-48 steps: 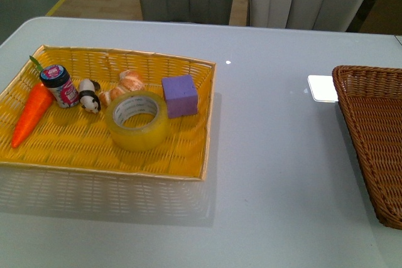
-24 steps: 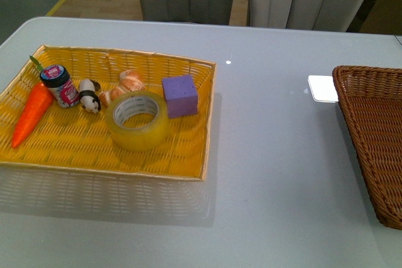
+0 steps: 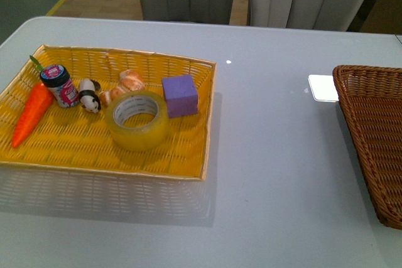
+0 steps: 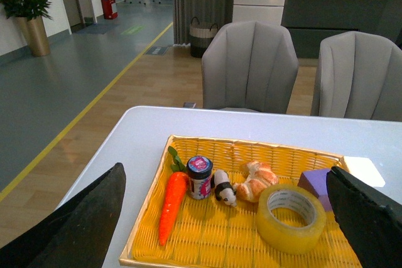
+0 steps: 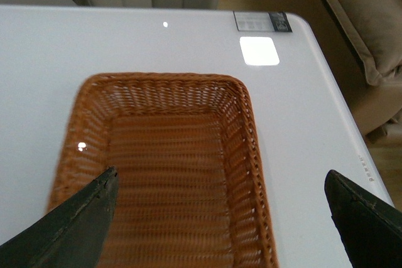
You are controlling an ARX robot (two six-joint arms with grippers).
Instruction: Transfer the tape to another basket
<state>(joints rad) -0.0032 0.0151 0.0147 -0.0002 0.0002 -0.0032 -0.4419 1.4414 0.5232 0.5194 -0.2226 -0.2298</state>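
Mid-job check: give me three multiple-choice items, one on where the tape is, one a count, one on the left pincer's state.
1. The tape lies: A inside the yellow basket; B outside any basket; C in a pincer.
2. Objects in the yellow basket: A three; B six; C nine.
3. The left pincer is: A open; B shut on the tape; C shut, empty.
Answers: 1 A, it lies beside the purple block; 2 B, carrot, jar, panda figurine, croissant, tape, block; 3 A, its fingers stand wide apart.
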